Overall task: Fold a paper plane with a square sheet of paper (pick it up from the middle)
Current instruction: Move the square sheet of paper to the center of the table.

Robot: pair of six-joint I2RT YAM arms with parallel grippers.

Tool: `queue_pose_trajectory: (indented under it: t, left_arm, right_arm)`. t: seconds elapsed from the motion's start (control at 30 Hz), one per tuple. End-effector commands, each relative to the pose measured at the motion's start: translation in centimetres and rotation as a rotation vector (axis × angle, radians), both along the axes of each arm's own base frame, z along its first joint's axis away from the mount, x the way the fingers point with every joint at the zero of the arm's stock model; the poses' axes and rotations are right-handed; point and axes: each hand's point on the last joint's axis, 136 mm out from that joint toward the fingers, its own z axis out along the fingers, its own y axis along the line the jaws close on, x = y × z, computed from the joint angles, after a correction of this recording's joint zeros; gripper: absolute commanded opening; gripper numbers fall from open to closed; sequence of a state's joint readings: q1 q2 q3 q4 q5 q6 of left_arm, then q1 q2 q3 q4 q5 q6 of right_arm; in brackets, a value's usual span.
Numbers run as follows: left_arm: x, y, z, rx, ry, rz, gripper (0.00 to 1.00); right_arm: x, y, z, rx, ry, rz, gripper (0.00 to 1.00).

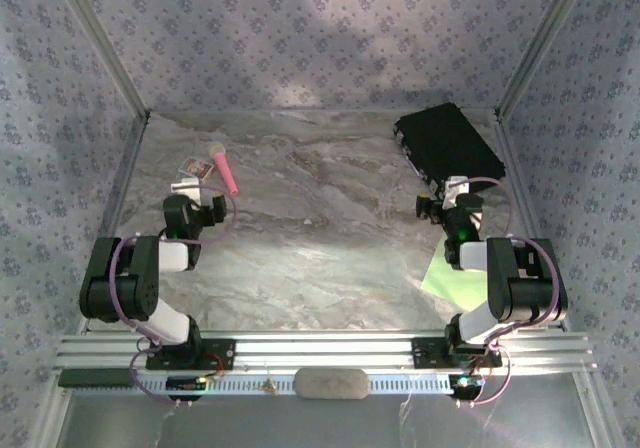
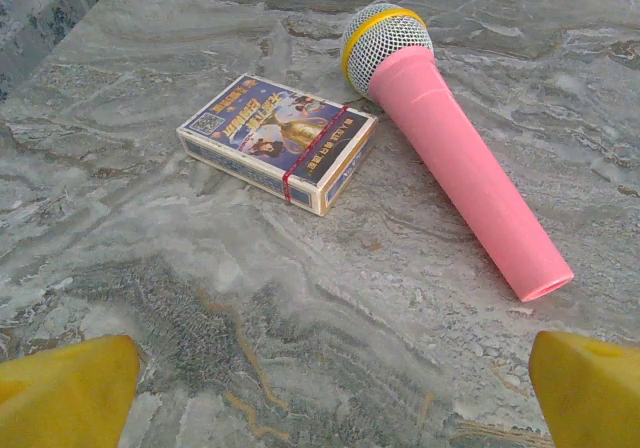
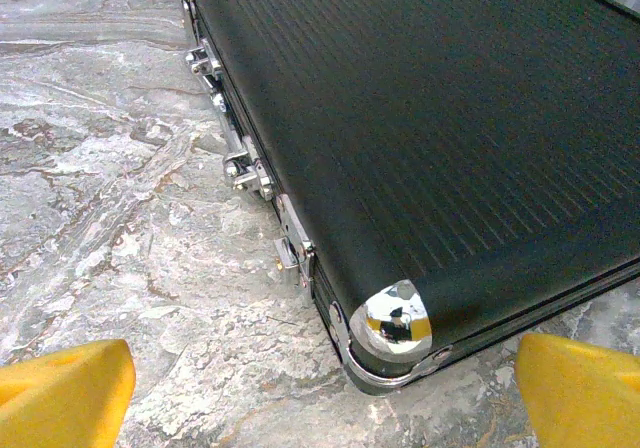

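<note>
**both sets of fingers wide open, paper waiting under my right arm**

my left fingers and right fingers are both spread wide, holding nothing. the square sheet of paper lies flat on the surface near my right base, partly tucked under that arm. here's the worry: it's thin and flat, so a pinch at the middle may just skid it or crumple it, and my right elbow swinging round could drag it off the near edge. from above i get the sheet and both arms. my left wrist view gives the pink microphone beside a card box. my right wrist view gives the black case, with its latches and chrome corner.
</note>
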State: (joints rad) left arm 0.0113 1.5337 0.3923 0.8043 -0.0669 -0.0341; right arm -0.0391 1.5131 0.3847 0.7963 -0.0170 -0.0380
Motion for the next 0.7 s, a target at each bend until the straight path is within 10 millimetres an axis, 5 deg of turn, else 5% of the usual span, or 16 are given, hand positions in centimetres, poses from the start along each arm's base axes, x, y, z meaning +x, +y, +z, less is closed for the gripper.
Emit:
queue_pose_trajectory:
  t: [0.0,0.67]
  left_arm:
    - [0.73,-0.08,0.96,0.000,-0.026,-0.013,1.00]
    - [0.77,-0.10,0.98,-0.001,-0.027,-0.014,1.00]
  right_arm:
    - [0.32,0.03,0.22,0.006,-0.005,0.008,0.99]
    - [0.30,-0.04,0.10,0.016,-0.001,0.011,0.99]
